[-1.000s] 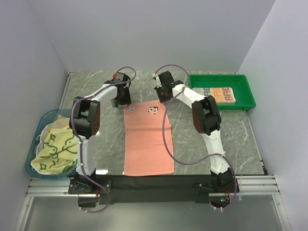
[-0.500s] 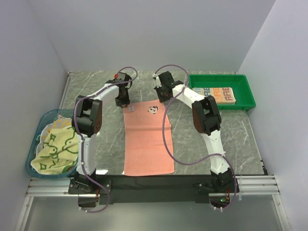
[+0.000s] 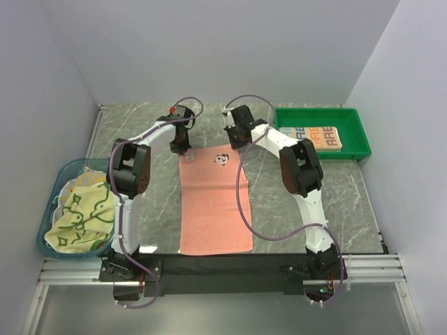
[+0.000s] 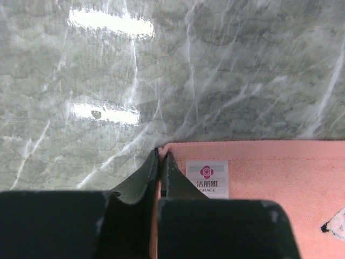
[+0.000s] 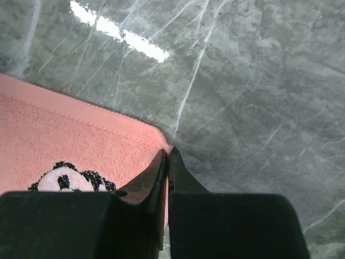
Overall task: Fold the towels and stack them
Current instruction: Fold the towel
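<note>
A salmon-pink towel [image 3: 214,202] with a panda emblem [image 3: 221,160] lies flat in the middle of the table, long side running toward the arms. My left gripper [image 3: 181,150] is shut on its far left corner [image 4: 163,150], beside a white label [image 4: 207,178]. My right gripper [image 3: 237,142] is shut on its far right corner [image 5: 168,150], with the panda emblem [image 5: 69,178] just left of the fingers. A folded cream towel with coloured letters [image 3: 316,137] lies in the green tray. Yellow-and-green towels [image 3: 78,215] are heaped in the blue basket.
The green tray [image 3: 357,130] stands at the far right of the marble table [image 3: 349,202]. The blue basket [image 3: 60,179] sits at the left edge. White walls close in the back and both sides. A purple cable loops over the pink towel's right edge.
My left gripper has closed its jaws onto the pink towel's far left corner after edging slightly right. The right gripper has stayed shut on the far right corner.
</note>
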